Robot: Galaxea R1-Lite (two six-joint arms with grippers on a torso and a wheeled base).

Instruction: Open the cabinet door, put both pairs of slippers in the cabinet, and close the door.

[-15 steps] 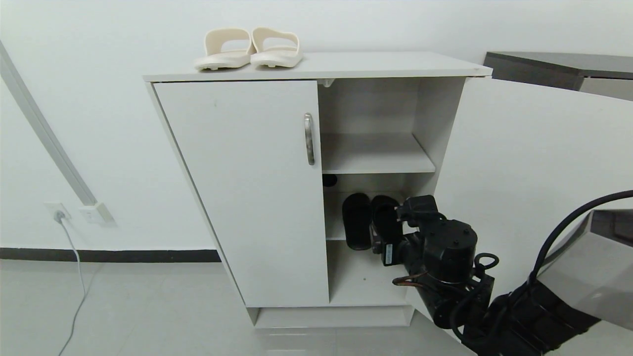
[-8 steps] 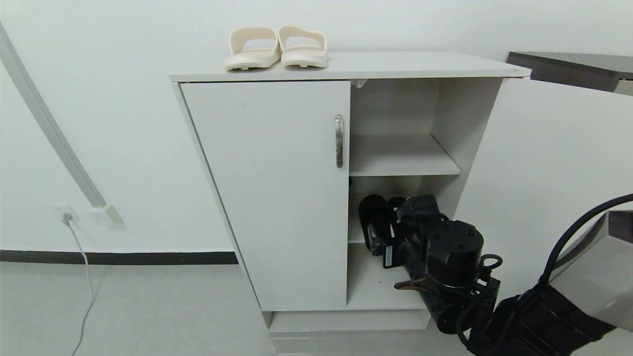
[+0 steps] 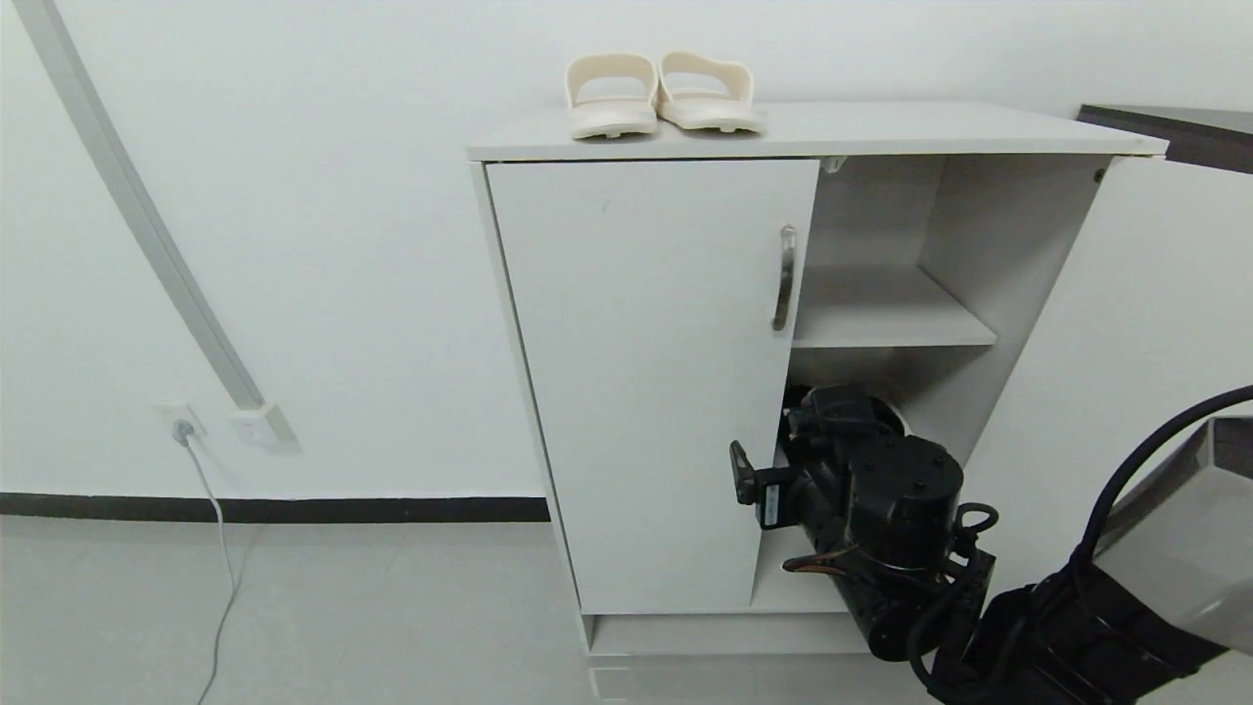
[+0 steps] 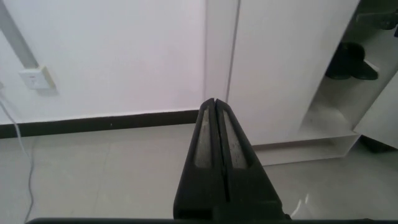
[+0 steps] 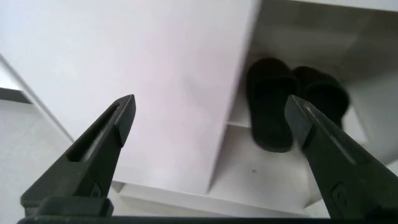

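Cabinet top held beige slippers; right jaws gaped, left jaws clenched; you risked clipping the closed door.

No lettering, number or sign here can be read from where I stand. A small pale sticker sits on the wrist of the right arm, but it is too small to make out.
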